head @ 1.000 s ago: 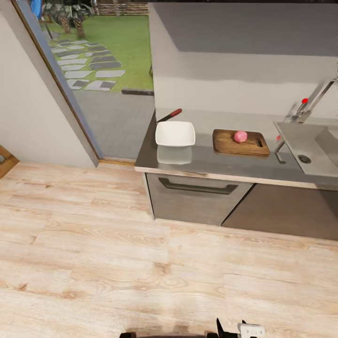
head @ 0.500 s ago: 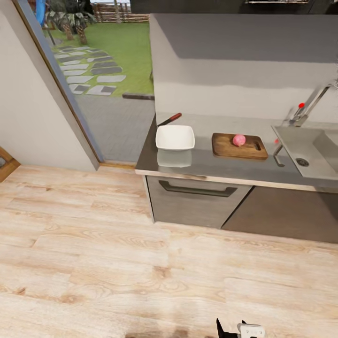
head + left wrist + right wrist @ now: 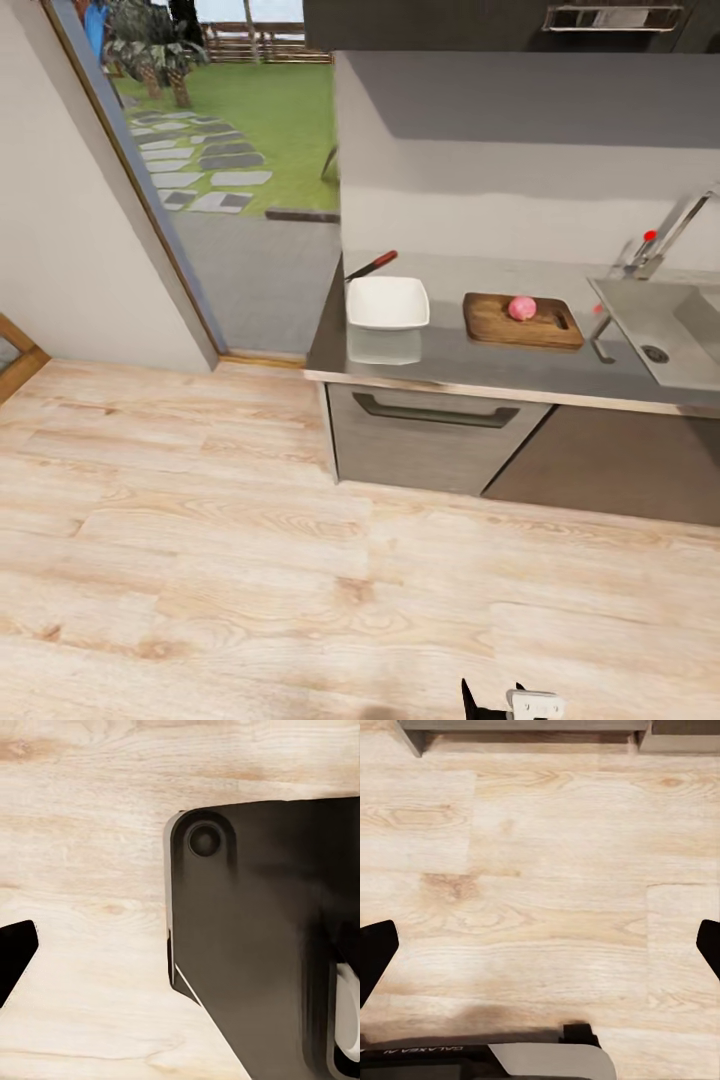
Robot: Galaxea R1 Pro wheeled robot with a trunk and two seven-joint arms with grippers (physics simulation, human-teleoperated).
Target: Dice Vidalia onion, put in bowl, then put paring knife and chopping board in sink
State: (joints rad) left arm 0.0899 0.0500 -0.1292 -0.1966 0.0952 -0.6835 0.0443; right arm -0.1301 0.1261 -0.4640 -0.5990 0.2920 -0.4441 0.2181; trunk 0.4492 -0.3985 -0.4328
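Hanging low over the pale plank floor (image 3: 540, 870), your right gripper (image 3: 540, 945) has its dark fingertips spread to the two frame edges, holding nothing. Your left gripper shows one dark fingertip (image 3: 15, 952) beside a black body panel; I cannot tell whether it is parted or closed. You judge both are tucked for driving. Right of centre in the head view, the glossy grey countertop (image 3: 450, 355) carries the onion (image 3: 521, 308), a small pink bulb, on the brown wood-grain board (image 3: 500, 322). Left of it is the white squarish bowl (image 3: 388, 302), with the red-handled knife (image 3: 371, 265) behind. The steel sink (image 3: 640, 315) lies at the right edge.
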